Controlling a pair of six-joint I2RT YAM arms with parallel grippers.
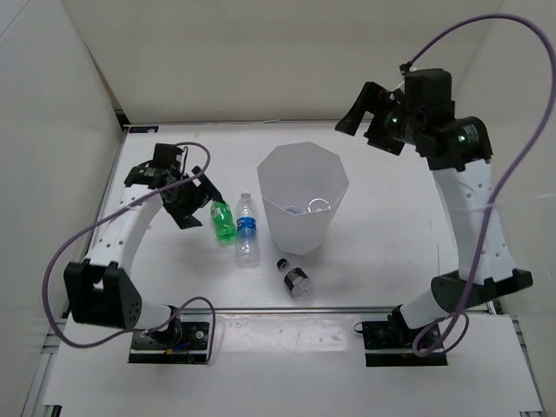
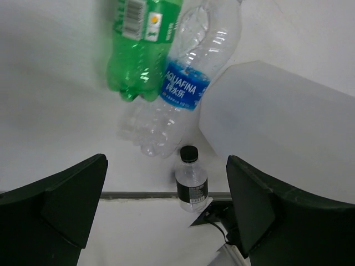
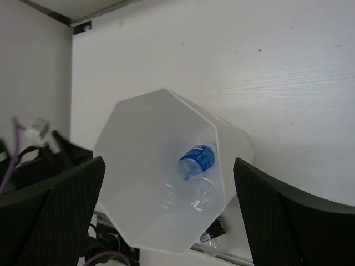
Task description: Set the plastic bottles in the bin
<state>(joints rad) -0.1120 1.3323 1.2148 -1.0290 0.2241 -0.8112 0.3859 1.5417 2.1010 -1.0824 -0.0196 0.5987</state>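
Left fingers (image 2: 61,210) apart, empty, centre-left, just beside the green bottle (image 1: 222,221); a blue-labelled bottle (image 1: 248,230) lies alongside. My right fingers (image 3: 55,216) apart, upper right, above the bin (image 1: 295,228), mid-frame. Short dark-capped bottle (image 1: 294,277) on the desk (image 1: 391,226) below it.

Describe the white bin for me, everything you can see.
The bin is a tall bucket of translucent white plastic, with a many-sided rim and walls tapering to a narrower base. It stands upright and open near the middle of the white table. Inside lie a blue-labelled clear bottle and a plain clear bottle.
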